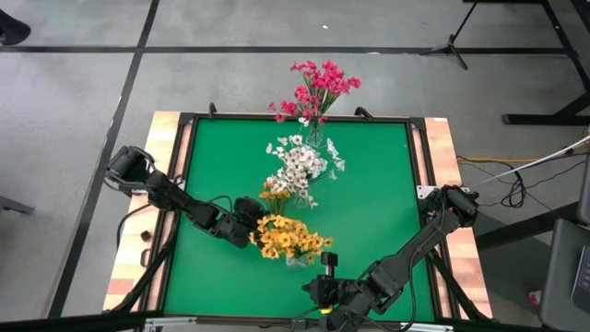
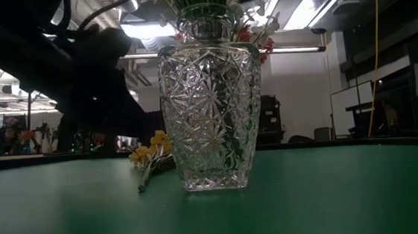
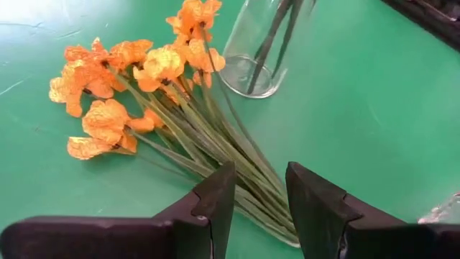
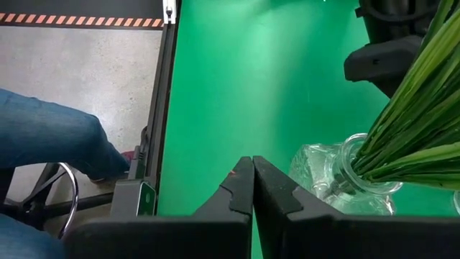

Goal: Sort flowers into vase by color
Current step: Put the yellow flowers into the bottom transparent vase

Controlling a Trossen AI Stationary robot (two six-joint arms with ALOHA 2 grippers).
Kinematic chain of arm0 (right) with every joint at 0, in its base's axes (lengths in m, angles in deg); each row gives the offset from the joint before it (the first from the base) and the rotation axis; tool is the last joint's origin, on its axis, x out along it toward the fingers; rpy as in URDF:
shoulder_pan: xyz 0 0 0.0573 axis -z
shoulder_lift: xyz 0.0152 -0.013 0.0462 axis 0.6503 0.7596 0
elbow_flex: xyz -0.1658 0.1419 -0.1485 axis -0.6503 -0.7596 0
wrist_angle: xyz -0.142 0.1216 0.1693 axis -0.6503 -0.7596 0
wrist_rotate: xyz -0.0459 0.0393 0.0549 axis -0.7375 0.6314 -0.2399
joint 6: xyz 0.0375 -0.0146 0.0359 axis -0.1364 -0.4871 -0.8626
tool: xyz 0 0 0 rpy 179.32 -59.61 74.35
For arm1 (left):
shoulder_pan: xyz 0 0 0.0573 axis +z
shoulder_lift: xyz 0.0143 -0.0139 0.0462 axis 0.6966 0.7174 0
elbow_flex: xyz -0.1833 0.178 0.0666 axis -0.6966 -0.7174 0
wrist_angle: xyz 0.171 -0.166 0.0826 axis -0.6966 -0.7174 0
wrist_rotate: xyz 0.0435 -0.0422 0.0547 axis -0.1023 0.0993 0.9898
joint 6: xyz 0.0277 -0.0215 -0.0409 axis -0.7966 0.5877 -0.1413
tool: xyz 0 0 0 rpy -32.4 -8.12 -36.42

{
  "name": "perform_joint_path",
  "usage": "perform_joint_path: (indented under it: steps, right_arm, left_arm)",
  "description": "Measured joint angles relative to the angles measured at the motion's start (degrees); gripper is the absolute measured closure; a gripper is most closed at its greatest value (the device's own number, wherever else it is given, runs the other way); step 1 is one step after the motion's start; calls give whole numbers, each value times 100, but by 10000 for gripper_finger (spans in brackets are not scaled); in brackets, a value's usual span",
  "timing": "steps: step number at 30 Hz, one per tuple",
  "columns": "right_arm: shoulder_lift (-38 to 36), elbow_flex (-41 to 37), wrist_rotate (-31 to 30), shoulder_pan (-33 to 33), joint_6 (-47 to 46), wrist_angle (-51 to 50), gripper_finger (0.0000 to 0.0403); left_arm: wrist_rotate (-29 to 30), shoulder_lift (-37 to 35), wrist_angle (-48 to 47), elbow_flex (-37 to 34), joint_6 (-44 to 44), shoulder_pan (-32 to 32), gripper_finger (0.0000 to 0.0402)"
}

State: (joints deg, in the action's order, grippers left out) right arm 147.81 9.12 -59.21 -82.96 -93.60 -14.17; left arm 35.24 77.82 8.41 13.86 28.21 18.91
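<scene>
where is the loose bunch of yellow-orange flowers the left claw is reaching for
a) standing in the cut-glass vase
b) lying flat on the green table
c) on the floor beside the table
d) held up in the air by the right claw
b: the yellow-orange flowers with thin green stems lie flat on the green table, with the open left claw straddling their stems.

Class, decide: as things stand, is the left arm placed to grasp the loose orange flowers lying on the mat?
Probably yes. The left gripper is open over the stems of the loose orange flowers, with nothing between them.
</scene>
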Motion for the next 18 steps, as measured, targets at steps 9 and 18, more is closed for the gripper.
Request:
perform_joint_path:
  steps: [9,18]
  right_arm:
    - [0,0,2,0,0,0,400]
    - [0,-4,231,0,2,0,400]
  left_arm:
    - [-316,-4,-394,4,863,-22,280]
    - [-1126,-4,-439,4,893,219,255]
